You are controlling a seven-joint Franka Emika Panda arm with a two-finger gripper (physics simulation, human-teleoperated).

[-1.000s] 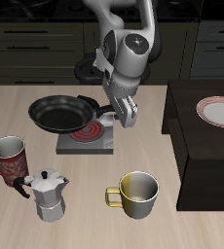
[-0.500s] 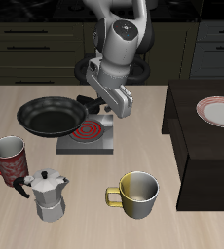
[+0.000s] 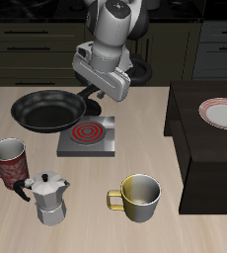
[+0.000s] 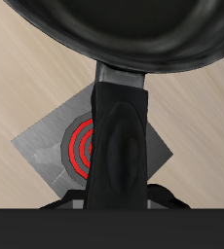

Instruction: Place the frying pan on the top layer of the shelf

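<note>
The frying pan (image 3: pixel 44 110) is a glossy black round pan held in the air above the table, beside the small stove. Its long black handle (image 3: pixel 90 94) runs into my gripper (image 3: pixel 98 94), which is shut on it. In the wrist view the pan (image 4: pixel 153 34) and its handle (image 4: pixel 119 146) fill most of the picture, with the stove below them. The shelf (image 3: pixel 209 148) is a dark boxy unit at the table's far side from the pan, well apart from my gripper. Its flat top carries a plate.
A grey stove plate (image 3: pixel 87 135) with a red coil (image 4: pixel 77 146) lies under the handle. A red mug (image 3: pixel 9 158), a moka pot (image 3: pixel 48 196) and a yellow mug (image 3: pixel 137 196) stand near the front edge. A white, red-rimmed plate (image 3: pixel 224 114) lies on the shelf top.
My gripper has risen and swung, carrying the pan up and away from the shelf side. The pan now hangs higher, off the stove plate. Nothing else has moved.
</note>
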